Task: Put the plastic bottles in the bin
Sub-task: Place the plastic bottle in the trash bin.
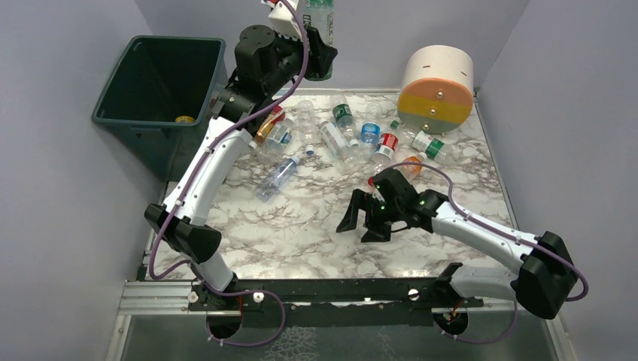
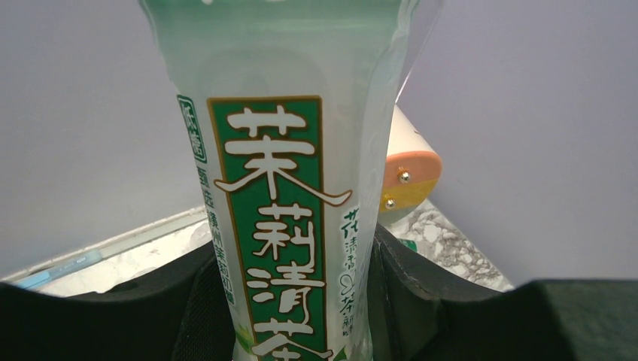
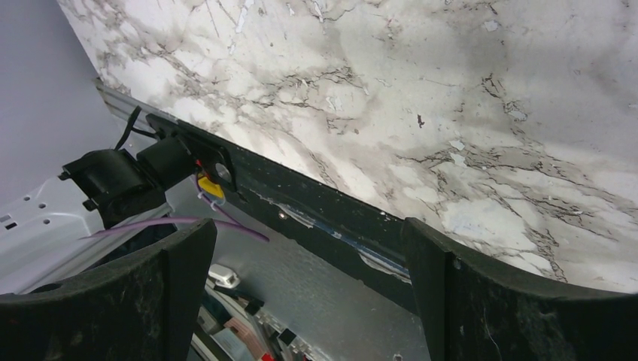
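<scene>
Top view: the left tool (image 1: 322,54) sits high at the back, clamped on a green-labelled bottle (image 1: 320,16) whose long axis runs up the frame. The bin (image 1: 124,120) lies well apart to its left. Other bottles (image 1: 353,135) litter the worktop (image 1: 301,241).

Left wrist: the jaws pinch the bottle's waist.

Right wrist: the right tool (image 3: 305,256) gapes wide and empty.

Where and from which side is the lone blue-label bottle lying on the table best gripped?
Probably across its middle, from above, with the jaws crosswise to its length: the bottle lies flat and diagonal, seemingly touching nothing.
</scene>
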`<state>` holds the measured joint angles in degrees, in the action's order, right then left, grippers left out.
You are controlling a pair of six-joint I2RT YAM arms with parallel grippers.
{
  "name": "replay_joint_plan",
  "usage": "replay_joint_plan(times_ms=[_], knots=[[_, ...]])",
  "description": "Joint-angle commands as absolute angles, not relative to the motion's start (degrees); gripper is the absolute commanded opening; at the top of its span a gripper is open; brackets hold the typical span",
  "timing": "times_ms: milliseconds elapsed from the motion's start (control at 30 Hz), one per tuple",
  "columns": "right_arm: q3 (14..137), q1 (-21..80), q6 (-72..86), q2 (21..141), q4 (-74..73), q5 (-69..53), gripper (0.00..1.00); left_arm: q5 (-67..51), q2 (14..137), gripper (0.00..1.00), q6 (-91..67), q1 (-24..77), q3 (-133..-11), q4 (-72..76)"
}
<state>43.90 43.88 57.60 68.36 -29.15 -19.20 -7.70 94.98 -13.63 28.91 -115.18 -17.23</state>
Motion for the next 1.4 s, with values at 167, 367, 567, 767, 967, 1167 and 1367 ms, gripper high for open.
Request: replay_joint_plan(times_ms=[167, 367, 567, 767, 967, 1167, 1367], knots=[[42.8, 44.1, 57.6, 69.2, -27.6, -21.1, 0.96, -6.2, 95.7, 0.52, -12.9, 28.0, -118.5, -15.3], [43.1, 44.1, 57.5, 70.0, -27.7, -21.2, 0.96, -6.0, 95.6, 0.52, -12.7, 27.7, -118.0, -14.4], [43.9, 44.1, 57.2, 72.0, -27.1, -21.5, 0.96, -6.4, 95.1, 0.52, -12.7, 26.2, -116.4, -13.4], [44.5, 44.1, 57.0, 73.5, -26.8, -21.7, 0.96, -7.0, 94.9, 0.52, -12.1, 24.9, -115.5, -12.8], [44.1, 44.1, 57.2, 75.0, -25.6, -22.4, 0.96, -6.9, 93.4, 0.52, -10.4, 22.6, -113.6, -10.6], [44.8, 44.1, 56.7, 77.3, -24.0, -23.4, 0.96, -5.7, 93.9, 0.52, -8.7, 19.7, -116.7, -11.6], [44.1, 44.1, 56.6, 77.2, -23.9, -24.1, 0.96, -7.7, 93.1, 0.52, -10.4, 10.1, -116.2, -10.4]])
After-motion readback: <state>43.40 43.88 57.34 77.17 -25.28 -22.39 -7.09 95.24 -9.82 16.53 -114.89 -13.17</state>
